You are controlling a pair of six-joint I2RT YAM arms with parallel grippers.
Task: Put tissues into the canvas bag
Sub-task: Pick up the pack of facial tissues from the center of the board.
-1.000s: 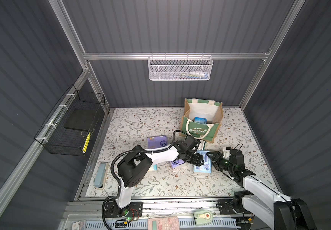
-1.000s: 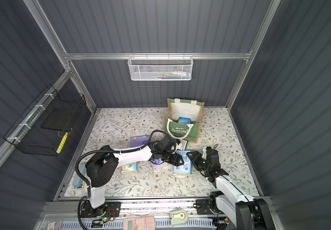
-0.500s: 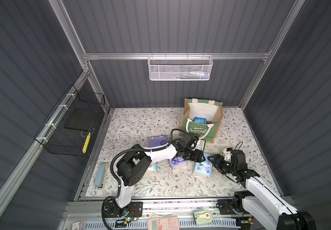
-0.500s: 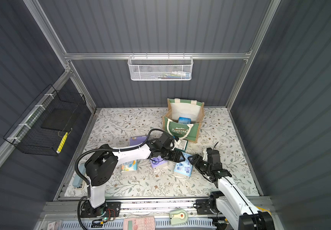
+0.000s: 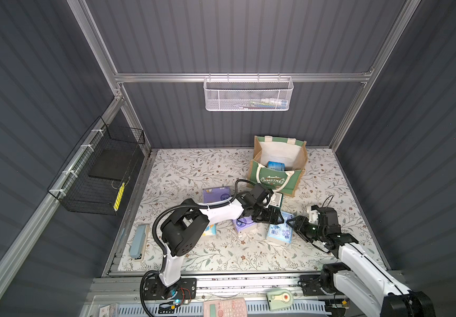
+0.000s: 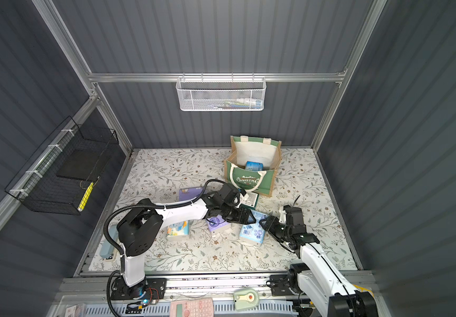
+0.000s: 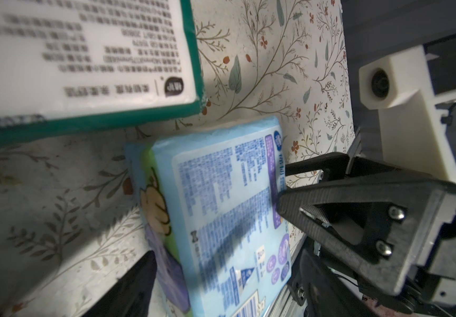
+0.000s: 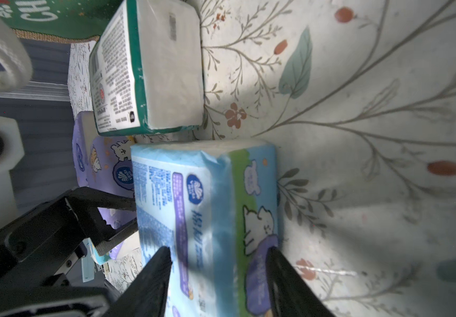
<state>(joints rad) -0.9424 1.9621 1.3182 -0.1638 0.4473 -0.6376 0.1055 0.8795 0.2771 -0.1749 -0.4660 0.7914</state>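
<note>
The left gripper (image 5: 280,218) has spread its fingers and released the light blue tissue pack (image 5: 279,233), which lies on the mat (image 5: 221,247) nearer than the canvas bag (image 5: 274,179), while the right gripper (image 8: 217,251) narrows around it, apparently taking over, though I cannot tell if it grips yet.

The light blue plastic-wrapped tissue pack (image 8: 207,208) bears a green band and white cartoon animals. The dark green-and-white tissue pack (image 8: 166,68) carries black print. The cream table cover (image 5: 193,175) shows leafy sprigs, red flowers.

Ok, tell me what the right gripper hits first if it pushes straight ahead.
The light blue tissue pack: the fingers of the right gripper flank its near end. Whether they touch it is unclear.
</note>
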